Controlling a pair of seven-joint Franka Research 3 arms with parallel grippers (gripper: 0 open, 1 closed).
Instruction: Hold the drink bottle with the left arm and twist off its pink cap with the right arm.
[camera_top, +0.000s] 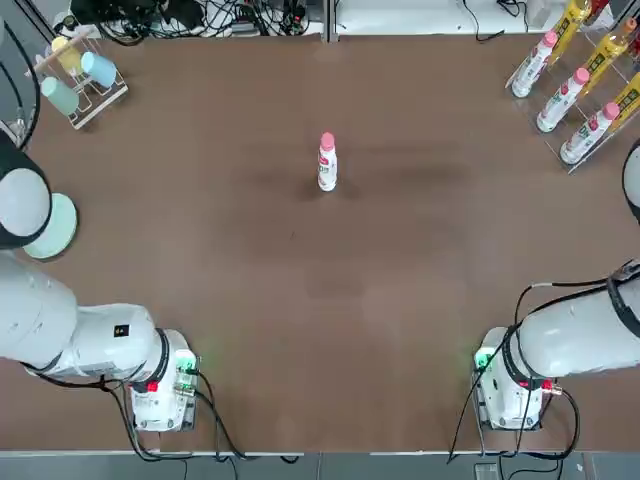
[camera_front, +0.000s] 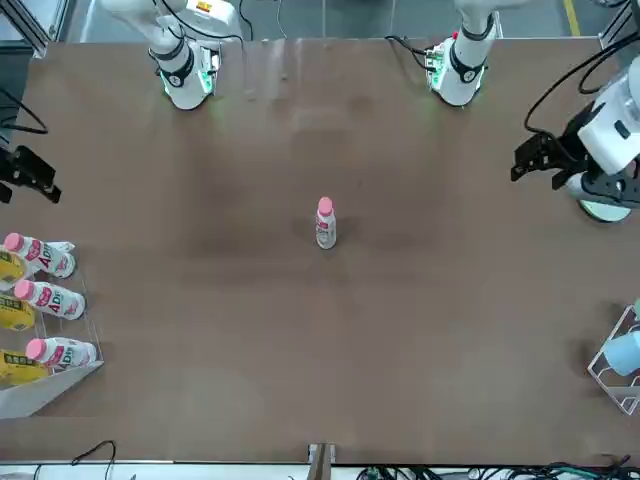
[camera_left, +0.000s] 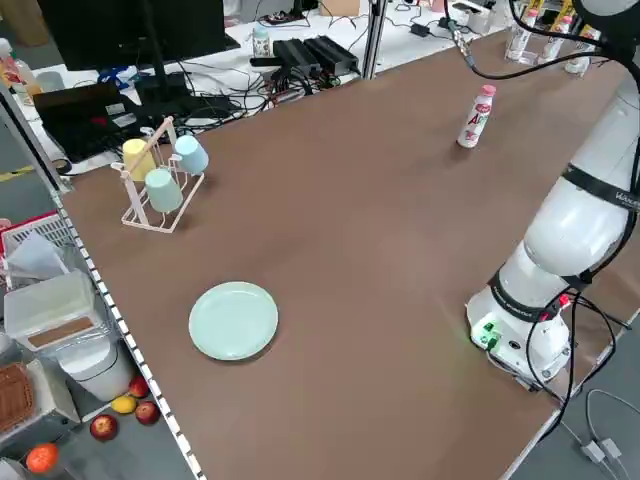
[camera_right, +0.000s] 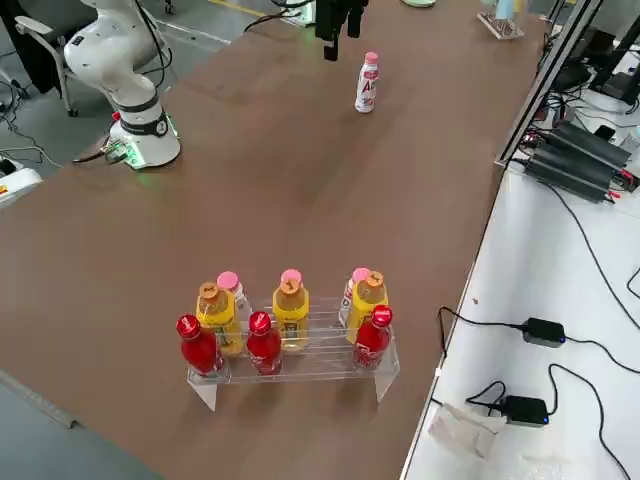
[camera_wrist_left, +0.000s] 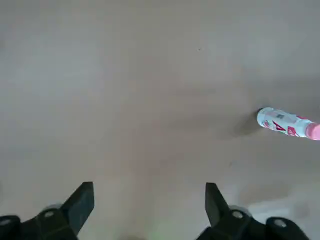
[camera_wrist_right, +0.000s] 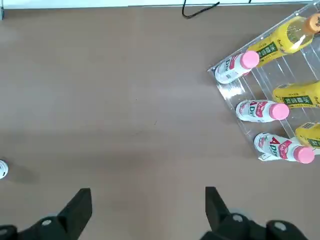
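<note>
While both arms sit back near their bases, you have a wide brown desk (camera_top: 300, 330) before you. Your left arm (camera_top: 60, 330) holds its left pincer (camera_wrist_left: 149, 202) high above the bare desk, fingers spread wide and empty. Your right pincer (camera_wrist_right: 148, 205) is also spread wide and empty, near a clear rack of bottles (camera_wrist_right: 270, 110). Well apart from both, the drink bottle (camera_top: 327, 170) stands upright near the desk's middle, its pink cap (camera_top: 327, 141) on.
</note>
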